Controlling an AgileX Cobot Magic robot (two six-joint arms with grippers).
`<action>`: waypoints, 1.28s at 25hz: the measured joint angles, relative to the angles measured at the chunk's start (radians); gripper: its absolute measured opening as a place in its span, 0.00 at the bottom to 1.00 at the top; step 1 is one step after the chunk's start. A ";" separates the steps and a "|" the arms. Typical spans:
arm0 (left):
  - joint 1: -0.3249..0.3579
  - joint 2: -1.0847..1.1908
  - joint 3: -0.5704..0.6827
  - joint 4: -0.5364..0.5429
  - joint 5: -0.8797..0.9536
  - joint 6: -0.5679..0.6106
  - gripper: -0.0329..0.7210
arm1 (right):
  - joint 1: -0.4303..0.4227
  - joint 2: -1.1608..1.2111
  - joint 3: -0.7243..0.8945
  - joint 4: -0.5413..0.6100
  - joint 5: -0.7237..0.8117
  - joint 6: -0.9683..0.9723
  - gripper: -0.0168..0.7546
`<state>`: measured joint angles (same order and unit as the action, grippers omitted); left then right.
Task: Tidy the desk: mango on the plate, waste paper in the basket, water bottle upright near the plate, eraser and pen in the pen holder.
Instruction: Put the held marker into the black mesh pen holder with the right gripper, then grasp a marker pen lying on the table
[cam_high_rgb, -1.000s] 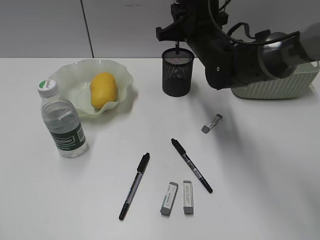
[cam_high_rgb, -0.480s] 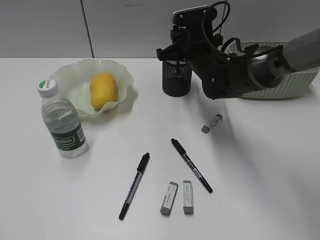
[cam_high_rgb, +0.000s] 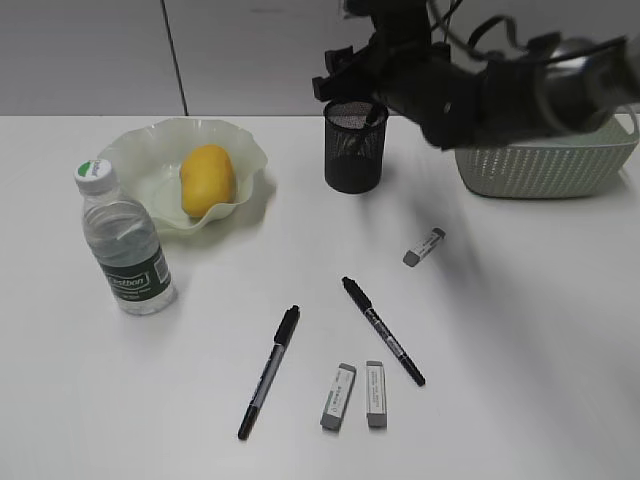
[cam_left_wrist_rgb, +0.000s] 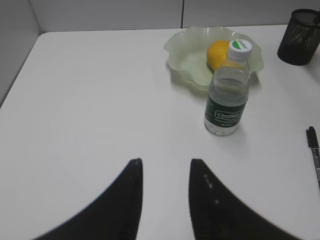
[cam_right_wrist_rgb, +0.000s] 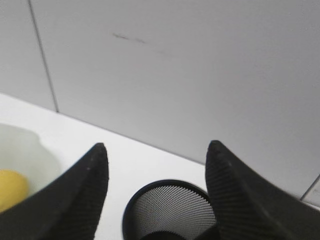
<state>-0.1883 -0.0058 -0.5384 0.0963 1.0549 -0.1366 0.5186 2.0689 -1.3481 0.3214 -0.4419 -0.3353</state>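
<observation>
The mango (cam_high_rgb: 207, 178) lies in the plate (cam_high_rgb: 140, 150). The water bottle (cam_high_rgb: 125, 245) stands upright just left of the plate. Two black pens (cam_high_rgb: 270, 370) (cam_high_rgb: 383, 331) and three grey erasers (cam_high_rgb: 424, 246) (cam_high_rgb: 338, 396) (cam_high_rgb: 376, 394) lie on the desk (cam_high_rgb: 520, 330). My right gripper (cam_high_rgb: 345, 85) (cam_right_wrist_rgb: 157, 146) is open and empty, just above the pen holder (cam_high_rgb: 354, 155) (cam_right_wrist_rgb: 170, 210), where a dark pen end leans. My left gripper (cam_left_wrist_rgb: 166, 162) is open and empty over bare desk, short of the bottle (cam_left_wrist_rgb: 227, 95). The waste paper is out of view.
The basket (cam_high_rgb: 545, 170) stands at the back right, partly behind my right arm. A grey wall runs along the desk's far edge. The left wrist view shows the desk's left edge and a pen tip (cam_left_wrist_rgb: 314, 150) at far right.
A pen hung from my right gripper over the pen holder; now it leans inside the holder. The gripper has opened.
</observation>
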 joint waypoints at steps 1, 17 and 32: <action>0.000 0.000 0.000 0.000 0.000 0.000 0.36 | 0.000 -0.049 0.000 0.001 0.119 -0.011 0.66; 0.000 0.003 0.001 0.000 0.000 0.000 0.36 | -0.008 -0.939 0.437 -0.458 1.510 0.473 0.48; 0.000 0.474 -0.052 -0.190 -0.089 0.162 0.53 | -0.008 -2.001 0.826 -0.459 1.531 0.546 0.48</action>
<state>-0.1883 0.4678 -0.5900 -0.0940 0.9660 0.0254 0.5102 0.0682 -0.5223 -0.1374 1.0888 0.2102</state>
